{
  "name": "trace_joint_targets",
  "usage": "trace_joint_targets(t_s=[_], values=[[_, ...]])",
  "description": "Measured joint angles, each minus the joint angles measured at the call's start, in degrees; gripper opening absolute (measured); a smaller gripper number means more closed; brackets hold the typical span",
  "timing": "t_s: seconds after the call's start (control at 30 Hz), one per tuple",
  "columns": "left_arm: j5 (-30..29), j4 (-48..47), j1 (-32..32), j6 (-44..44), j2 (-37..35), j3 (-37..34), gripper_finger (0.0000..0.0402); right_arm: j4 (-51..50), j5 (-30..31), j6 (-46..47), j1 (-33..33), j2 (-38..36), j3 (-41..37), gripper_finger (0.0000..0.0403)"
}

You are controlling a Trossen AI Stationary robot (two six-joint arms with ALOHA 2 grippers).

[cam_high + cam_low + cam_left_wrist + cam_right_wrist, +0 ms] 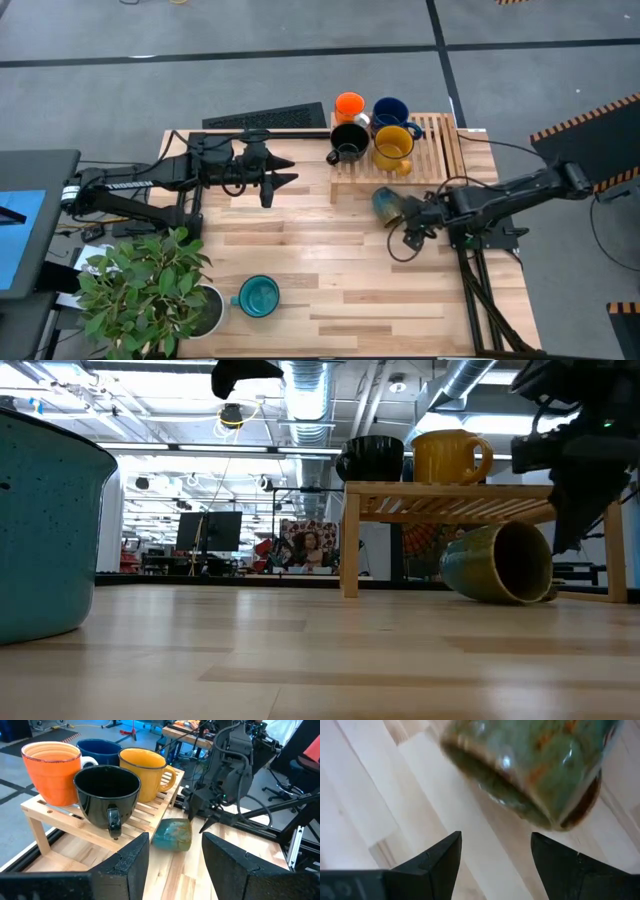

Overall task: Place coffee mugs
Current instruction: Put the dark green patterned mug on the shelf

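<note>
No legible writing is seen. The olive-brown mug (388,206) lies tipped on the pale plank table (300,290) — right gripper (495,852) spread beside it; left gripper (175,857) spread.

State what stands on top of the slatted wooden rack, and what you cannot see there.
On the wooden rack stand four upright mugs: orange mug, dark blue mug, black mug and yellow mug. Their bases and the slats beneath them are covered.
</note>
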Motion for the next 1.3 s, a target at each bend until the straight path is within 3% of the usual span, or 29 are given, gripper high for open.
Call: trace_joint_targets(t_s=[0.2,0.67,0.83,1.3], values=[[0.0,-0.2,0.0,0.0,0.0,0.0,0.0167,-2.0,0.9,1.7,3.0,-3.0,0.0,0.0265],[-1.4,-0.1,0.0,-1.6,0.0,0.0,0.0167,-2.3,14.0,5.0,5.8,-1.1,1.4,0.0265],[-1.4,-0.1,0.0,-2.0,0.0,0.0,0.0167,-1.0,19.4,4.0,5.7,2.0,1.4,0.0265],[-1.3,-0.2,0.0,-2.1,0.0,0.0,0.0167,3.3,24.8,8.2,4.1,15.9,1.4,0.0248]])
